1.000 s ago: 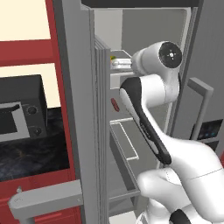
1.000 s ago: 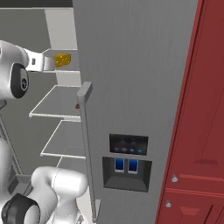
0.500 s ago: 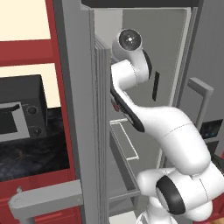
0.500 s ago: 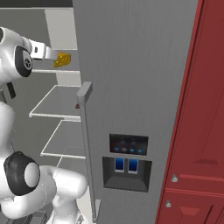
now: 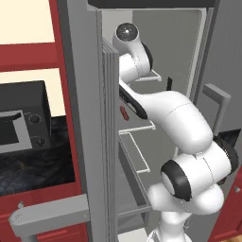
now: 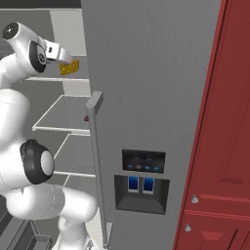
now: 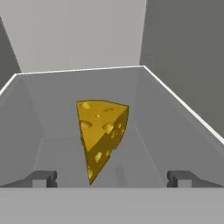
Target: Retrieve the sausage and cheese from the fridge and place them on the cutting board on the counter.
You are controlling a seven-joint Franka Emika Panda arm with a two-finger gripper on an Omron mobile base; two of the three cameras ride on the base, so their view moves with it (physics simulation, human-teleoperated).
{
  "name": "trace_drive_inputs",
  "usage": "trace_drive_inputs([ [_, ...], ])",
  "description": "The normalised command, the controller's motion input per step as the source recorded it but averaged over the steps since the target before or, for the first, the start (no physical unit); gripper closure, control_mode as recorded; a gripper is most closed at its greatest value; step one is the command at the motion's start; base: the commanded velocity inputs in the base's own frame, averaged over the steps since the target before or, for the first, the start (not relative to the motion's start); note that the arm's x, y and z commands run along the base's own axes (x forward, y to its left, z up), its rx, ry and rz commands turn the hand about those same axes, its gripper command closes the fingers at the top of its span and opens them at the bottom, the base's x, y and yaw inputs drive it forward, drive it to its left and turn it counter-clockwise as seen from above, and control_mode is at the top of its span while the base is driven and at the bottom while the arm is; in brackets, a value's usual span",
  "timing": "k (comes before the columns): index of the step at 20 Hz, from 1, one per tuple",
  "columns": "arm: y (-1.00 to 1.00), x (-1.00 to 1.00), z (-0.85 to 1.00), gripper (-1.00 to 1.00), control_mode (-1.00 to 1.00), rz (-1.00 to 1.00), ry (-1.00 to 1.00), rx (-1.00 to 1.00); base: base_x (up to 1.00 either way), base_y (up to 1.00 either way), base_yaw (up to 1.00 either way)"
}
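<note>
The cheese (image 7: 101,131), a yellow wedge with holes, stands on an upper white shelf (image 7: 175,127) inside the open fridge (image 6: 146,73). My gripper (image 7: 112,178) is open, one fingertip on each side, and the wedge's near tip lies just ahead of them, untouched. From the right base view the hand (image 6: 54,52) sits right beside the cheese (image 6: 70,67). The sausage (image 5: 124,112), a small dark red stick, lies on a lower shelf beneath the arm. A strip of the black counter (image 5: 28,165) shows at the left. The cutting board is out of view.
The grey fridge door (image 5: 90,118) stands edge-on left of the arm, and the other door's long bar handle (image 6: 95,161) and blue-lit dispenser (image 6: 142,171) face the right camera. A dark microwave (image 5: 19,123) sits on the counter. Red cabinets (image 6: 219,146) stand to the right.
The arm has swung its elbow up and reached deeper into the fridge. The hand has come closer to the cheese, jaws still wide.
</note>
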Motion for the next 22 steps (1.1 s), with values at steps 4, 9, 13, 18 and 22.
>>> trace_drive_inputs([
  [4, 0.0, 0.5, -0.03, -1.0, -1.0, -0.07, 0.0, 0.0, 0.0, 0.0, 0.0],
  [9, 0.0, 0.46, -0.19, -1.0, -1.0, -0.07, 0.04, 0.0, 0.0, 0.0, 0.0],
  [13, 0.0, 0.47, -0.26, -1.0, -1.0, -0.07, 0.06, 0.0, 0.0, 0.0, 0.0],
  [18, 0.0, 0.53, -0.2, -1.0, -1.0, -0.06, 0.06, 0.0, 0.0, 0.0, 0.0],
  [22, 0.0, 0.37, -0.27, -1.0, -1.0, -0.05, 0.09, 0.0, 0.0, 0.0, 0.0],
])
